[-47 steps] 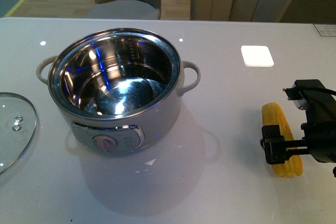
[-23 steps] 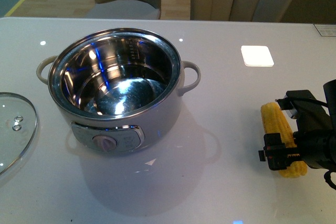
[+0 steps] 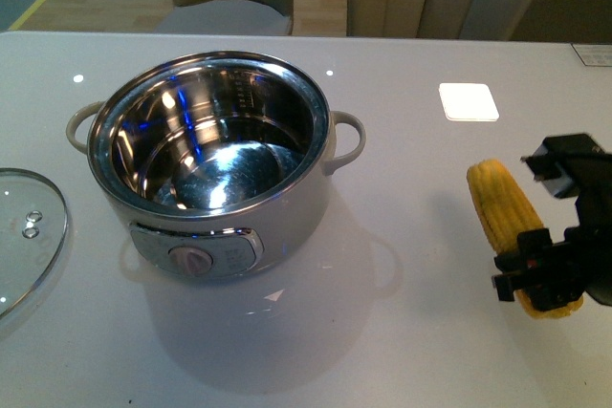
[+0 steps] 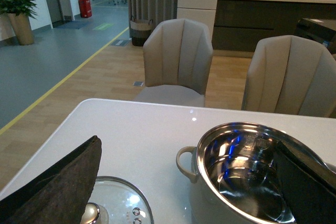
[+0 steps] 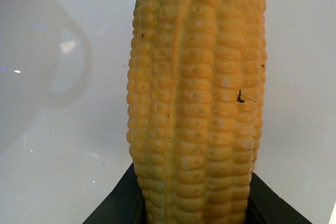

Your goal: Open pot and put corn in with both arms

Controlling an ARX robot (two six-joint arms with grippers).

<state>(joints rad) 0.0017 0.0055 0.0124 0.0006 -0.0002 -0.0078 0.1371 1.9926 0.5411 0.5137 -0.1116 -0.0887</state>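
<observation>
The right gripper (image 3: 537,279) is seen well to the right of the pot (image 3: 215,198), clamped across the near end of the corn (image 3: 499,205). The cob, yellow with even kernel rows, is angled with its far tip toward the pot. The left gripper (image 4: 186,148) is held high above the table, spread wide and holding nothing.

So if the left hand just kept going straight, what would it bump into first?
Probably the chair beyond the table. Its back sits right ahead, between the open left hand's fingers. Depth is hard to judge, but it should pass well above the white table before that.
</observation>
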